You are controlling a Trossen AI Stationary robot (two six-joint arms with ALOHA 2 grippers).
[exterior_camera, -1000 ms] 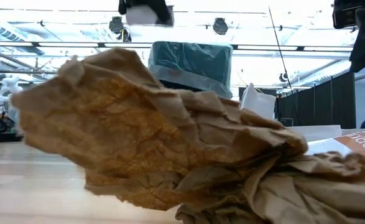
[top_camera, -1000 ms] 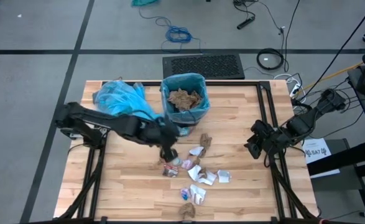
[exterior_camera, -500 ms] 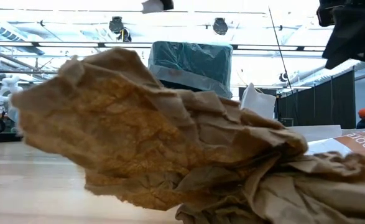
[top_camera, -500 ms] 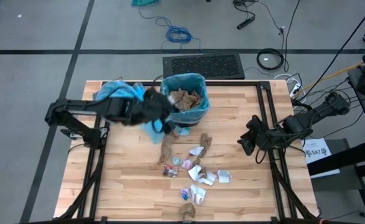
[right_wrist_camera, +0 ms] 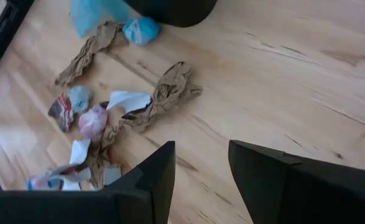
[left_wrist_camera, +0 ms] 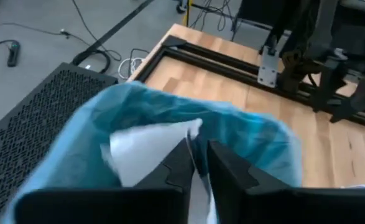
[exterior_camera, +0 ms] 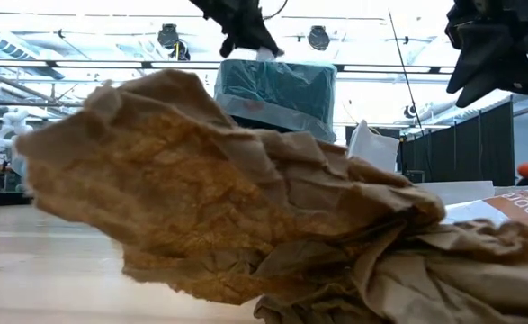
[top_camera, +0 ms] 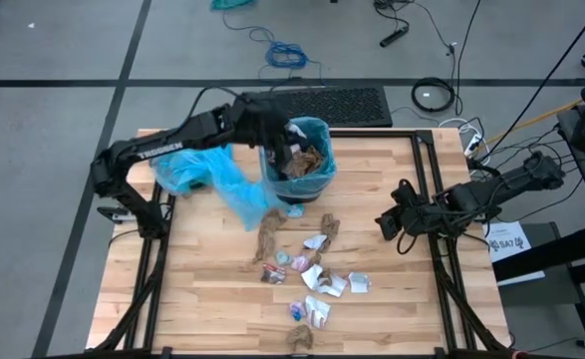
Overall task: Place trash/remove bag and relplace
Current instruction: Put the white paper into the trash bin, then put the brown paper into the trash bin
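A bin lined with a blue bag point(top_camera: 322, 135) stands at the table's far middle, with brown paper point(top_camera: 300, 158) inside it. My left gripper point(top_camera: 284, 140) hovers over its opening, shut on a white paper scrap point(left_wrist_camera: 151, 149); the low view shows this scrap point(exterior_camera: 264, 54) just above the bin point(exterior_camera: 277, 90). Several trash scraps point(top_camera: 317, 279) lie on the wood near the table's middle. My right gripper point(top_camera: 384, 221) hangs open above the table's right part, with nothing between its fingers point(right_wrist_camera: 157, 180). My left gripper pinches the white scrap between its two fingers point(left_wrist_camera: 222, 171). The scrap's edge point(left_wrist_camera: 191, 134) sticks out past the fingertips. The fingers slant down from the table's left side. The scrap is lifted clear, over the bag's blue rim point(left_wrist_camera: 250, 124).
A loose blue bag point(top_camera: 192, 165) lies on the table left of the bin. A brown paper wad point(exterior_camera: 228, 198) at the near edge fills the low view. Black frame rails point(top_camera: 427, 189) run along the table's right side. Cables and a black mat point(top_camera: 327, 105) lie on the floor beyond.
My left gripper has risen from the scraps at the table's middle. It has swung toward the far edge, carrying the white scrap to above the bin. My right gripper has drifted a little toward the table's middle.
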